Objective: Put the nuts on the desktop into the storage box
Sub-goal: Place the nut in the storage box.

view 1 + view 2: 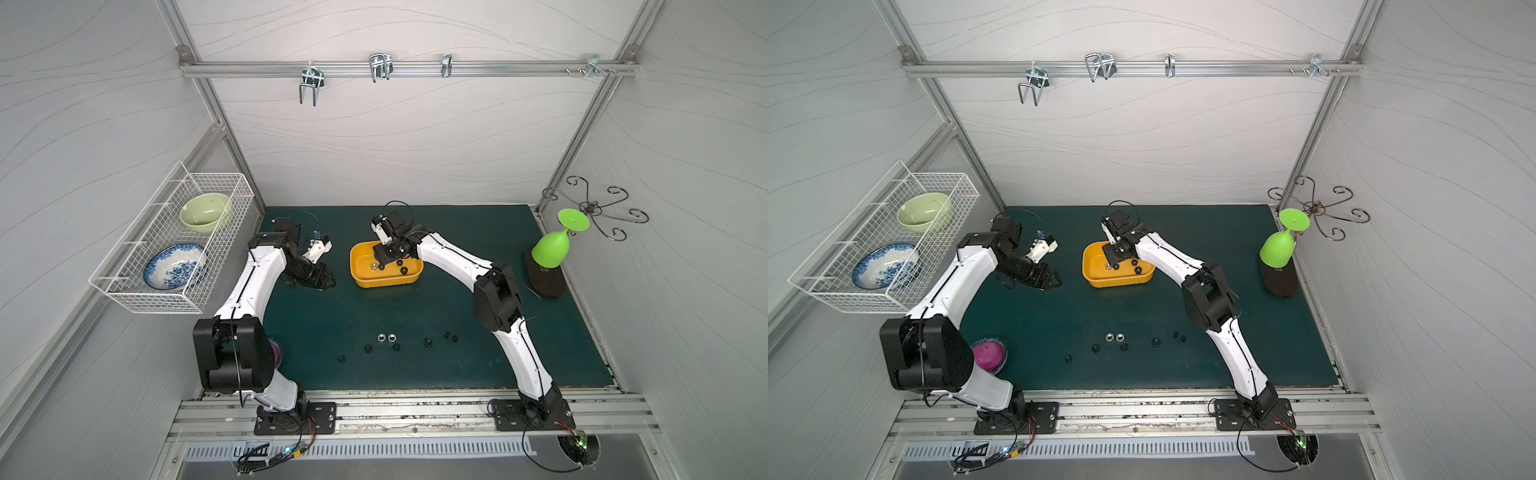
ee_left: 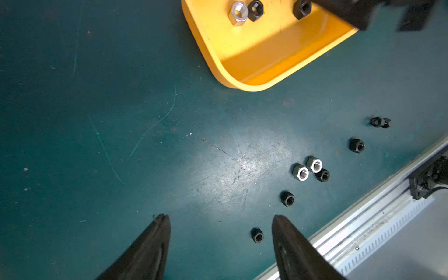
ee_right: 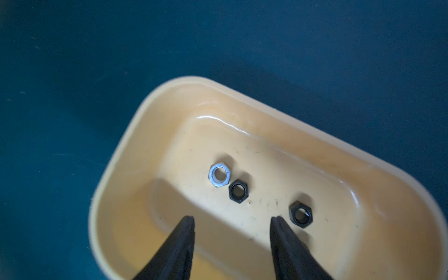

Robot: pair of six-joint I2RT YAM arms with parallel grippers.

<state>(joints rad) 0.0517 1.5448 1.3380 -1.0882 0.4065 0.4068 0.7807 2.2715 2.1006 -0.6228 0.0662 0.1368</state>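
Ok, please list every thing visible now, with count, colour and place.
desktop: one, dark teal, cell floor
storage box: one, yellow-orange, desktop rear middle
nuts in box: four, one silver, three black, on its floor
nuts on desktop: eight, two silver, six black, scattered near front
wire basket: one, white, left wall
green bowl: one, pale green, in basket
patterned bowl: one, blue-white, in basket
pink bowl: one, magenta, front left corner
goblet: one, bright green, upside down, right edge
dark object: one, brown-black, by goblet
hook rack: one, dark metal, right wall
rail hooks: four, silver, back rail
left claw: one, black, open, left of box
right claw: one, black, open, over box
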